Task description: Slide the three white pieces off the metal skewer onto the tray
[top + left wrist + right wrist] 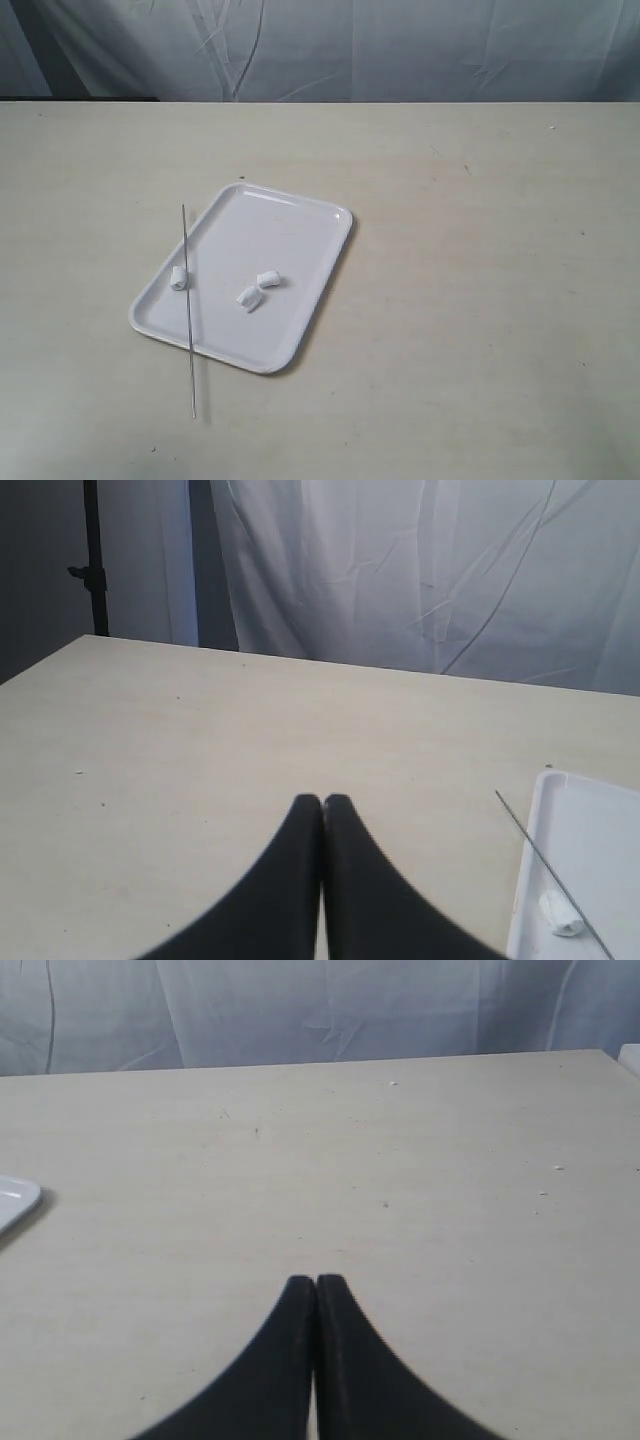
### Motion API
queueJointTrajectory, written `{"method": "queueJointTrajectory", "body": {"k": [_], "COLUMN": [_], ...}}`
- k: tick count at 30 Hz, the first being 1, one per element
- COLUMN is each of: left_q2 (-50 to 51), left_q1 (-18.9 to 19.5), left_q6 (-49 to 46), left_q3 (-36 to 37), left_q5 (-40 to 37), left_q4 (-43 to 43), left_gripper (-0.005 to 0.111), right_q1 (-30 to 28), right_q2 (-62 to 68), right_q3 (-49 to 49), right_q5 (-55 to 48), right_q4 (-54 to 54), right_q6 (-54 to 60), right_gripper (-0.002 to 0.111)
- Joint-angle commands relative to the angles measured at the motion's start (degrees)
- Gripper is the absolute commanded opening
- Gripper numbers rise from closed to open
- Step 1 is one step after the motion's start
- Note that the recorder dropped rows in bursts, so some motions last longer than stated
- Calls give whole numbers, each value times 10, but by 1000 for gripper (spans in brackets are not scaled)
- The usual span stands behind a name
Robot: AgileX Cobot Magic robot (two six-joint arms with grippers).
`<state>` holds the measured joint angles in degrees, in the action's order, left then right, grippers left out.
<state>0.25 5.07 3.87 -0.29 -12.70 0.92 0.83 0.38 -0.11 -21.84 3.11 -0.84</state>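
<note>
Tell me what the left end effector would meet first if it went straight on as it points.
Probably nothing close: ahead of the left end effector lies only bare table, up to the white curtain. The tray and metal skewer sit aside from that line.

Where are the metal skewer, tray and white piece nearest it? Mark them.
metal skewer (188,310), exterior view, mid-shaft.
tray (285,235), exterior view, bare floor.
white piece nearest the skewer (179,278), exterior view, centre.

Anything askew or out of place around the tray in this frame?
The metal skewer lies slanted across the tray's left edge, both ends sticking out over the table. One white piece sits against it; whether it is still threaded is unclear.
</note>
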Motion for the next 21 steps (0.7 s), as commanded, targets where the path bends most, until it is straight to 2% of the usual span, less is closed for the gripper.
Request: {"method": "queueJointTrajectory", "body": {"k": [1,21], "left_q2": [-3,-3], "left_q1": [-1,-1], "left_q6": [1,1], "left_q3": [3,3], "left_q5": [10,11], "left_q4": [5,-5], "left_gripper": [0,0], "right_q1": [-4,-4], "right_q2": [-4,-4], "right_q3": [1,1], "right_q5": [4,4], "right_q4": [0,5], "right_q6": [-2,-2], "right_gripper": [-1,-1]}}
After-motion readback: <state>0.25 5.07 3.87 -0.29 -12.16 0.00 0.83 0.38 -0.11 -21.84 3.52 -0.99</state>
